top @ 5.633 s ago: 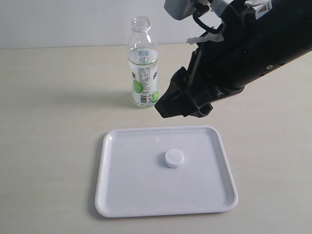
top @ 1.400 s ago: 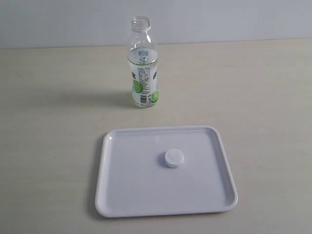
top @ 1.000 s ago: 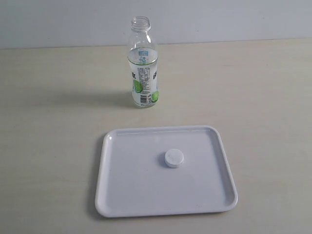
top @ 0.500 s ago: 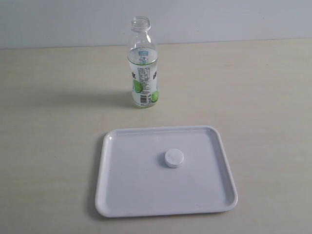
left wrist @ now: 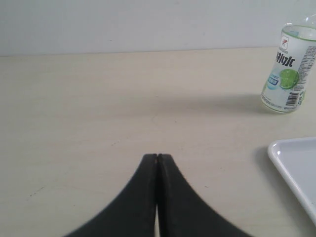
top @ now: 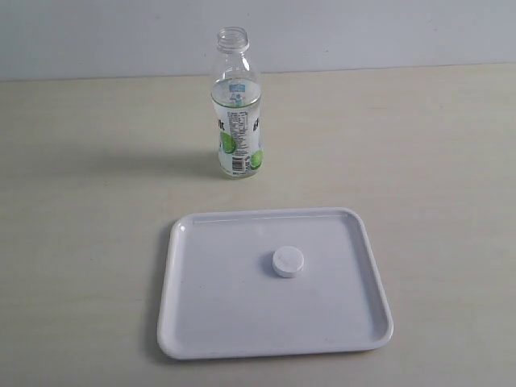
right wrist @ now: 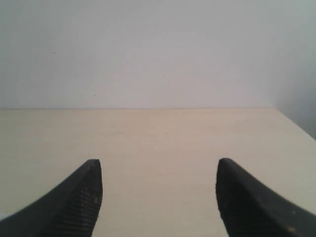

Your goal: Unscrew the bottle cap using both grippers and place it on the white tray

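Note:
The bottle cap lies flat near the middle of the white tray. Behind the tray stands the bottle, upright, with its neck uncapped. Neither arm shows in the exterior view. In the left wrist view my left gripper is shut with nothing between its fingers, well above bare table; the bottle and a corner of the white tray appear off to one side of it. My right gripper is open and empty, facing bare table and a wall.
A pale beige table spreads all round the tray and bottle. A light wall runs along its far edge. The right wrist view shows the table's corner.
The right arm, which hung over the tray's far side several seconds ago, has left the exterior view. Over the last second only the right arm has moved.

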Robot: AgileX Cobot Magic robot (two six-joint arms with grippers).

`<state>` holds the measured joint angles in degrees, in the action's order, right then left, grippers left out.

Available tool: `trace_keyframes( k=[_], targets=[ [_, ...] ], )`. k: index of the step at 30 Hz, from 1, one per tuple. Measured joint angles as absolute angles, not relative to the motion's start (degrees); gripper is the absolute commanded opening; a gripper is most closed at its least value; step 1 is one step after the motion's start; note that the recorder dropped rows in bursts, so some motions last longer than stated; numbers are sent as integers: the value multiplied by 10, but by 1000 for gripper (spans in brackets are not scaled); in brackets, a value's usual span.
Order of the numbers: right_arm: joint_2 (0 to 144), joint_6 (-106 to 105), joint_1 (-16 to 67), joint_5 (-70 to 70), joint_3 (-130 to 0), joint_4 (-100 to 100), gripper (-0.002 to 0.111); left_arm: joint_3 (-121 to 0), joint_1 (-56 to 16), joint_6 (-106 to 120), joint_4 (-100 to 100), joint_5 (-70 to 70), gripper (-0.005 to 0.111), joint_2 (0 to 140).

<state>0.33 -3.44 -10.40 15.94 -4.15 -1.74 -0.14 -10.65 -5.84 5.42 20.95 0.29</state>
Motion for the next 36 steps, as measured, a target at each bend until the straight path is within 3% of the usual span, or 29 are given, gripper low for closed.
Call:
trace_keyframes(
  k=[36],
  targets=[
    [3, -20, -104, 176, -3, -17, 63, -1, -107, -58, 54, 209, 0, 3]
  ],
)
